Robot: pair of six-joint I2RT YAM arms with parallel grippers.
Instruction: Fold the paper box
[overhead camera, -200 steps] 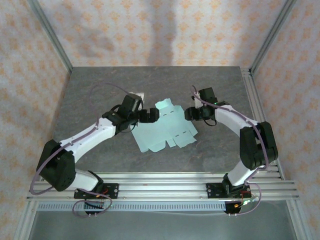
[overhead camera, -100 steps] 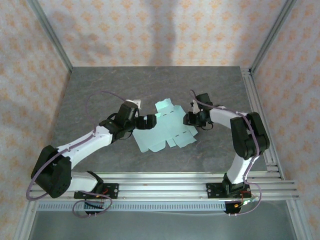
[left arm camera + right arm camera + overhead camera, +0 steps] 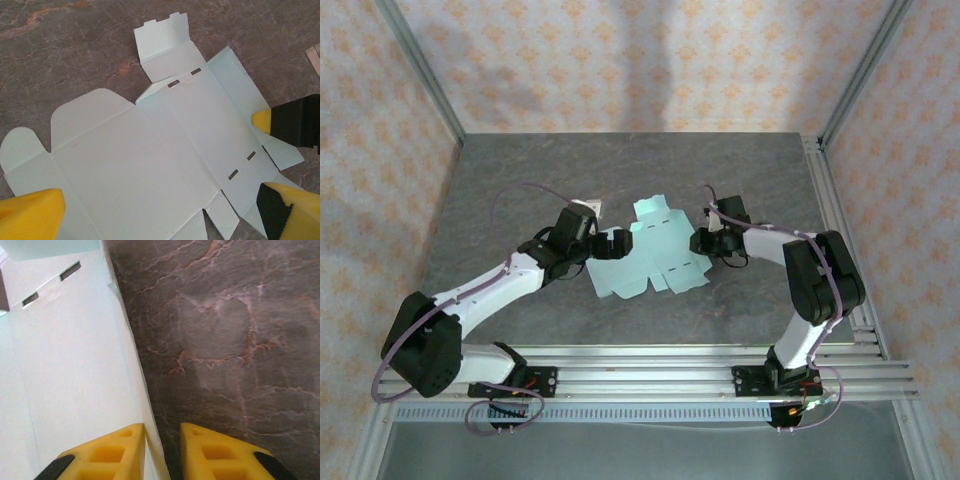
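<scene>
Fixed view high, looking down, wrist views close overhead, all sharing paper box (image 3: pixel 645 262)

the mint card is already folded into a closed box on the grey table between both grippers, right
No: the paper box is an unfolded sheet, flaps spread, as the left wrist view shows. It lies on the grey table between the left gripper and right gripper.

flat paper box (image 3: pixel 645 258) on grey table (image 3: pixel 510 170) between left end effector (image 3: pixel 620 243) and right end effector (image 3: pixel 697 243)
</scene>
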